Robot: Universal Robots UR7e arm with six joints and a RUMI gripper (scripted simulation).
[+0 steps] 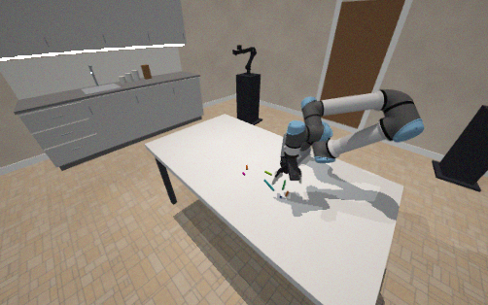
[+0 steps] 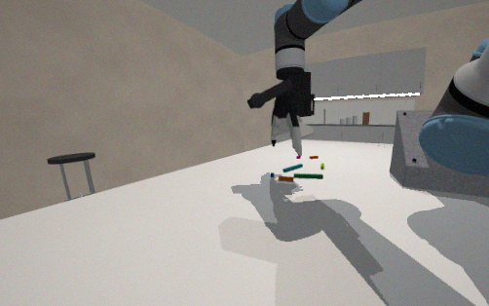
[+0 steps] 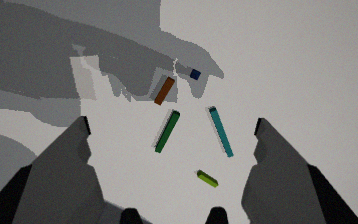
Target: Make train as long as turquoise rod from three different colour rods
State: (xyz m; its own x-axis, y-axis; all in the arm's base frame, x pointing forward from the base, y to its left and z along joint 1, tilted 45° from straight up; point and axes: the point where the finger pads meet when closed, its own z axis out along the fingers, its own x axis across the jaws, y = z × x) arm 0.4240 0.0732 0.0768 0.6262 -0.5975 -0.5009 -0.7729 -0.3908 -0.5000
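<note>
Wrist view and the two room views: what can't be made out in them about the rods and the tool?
- Wrist view: the magenta rod and the farther orange rod lie outside the frame.
- Top view: end faces of the small blue rod, too small to tell.
- Exterior view: the robot's upper arm joints, cut off by the top edge.
- Wrist view: the tool's palm, below the bottom edge.

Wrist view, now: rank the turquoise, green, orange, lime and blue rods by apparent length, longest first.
1. Turquoise rod
2. Green rod
3. Orange rod
4. Lime rod
5. Blue rod

Orange and lime are fairly close.
</note>
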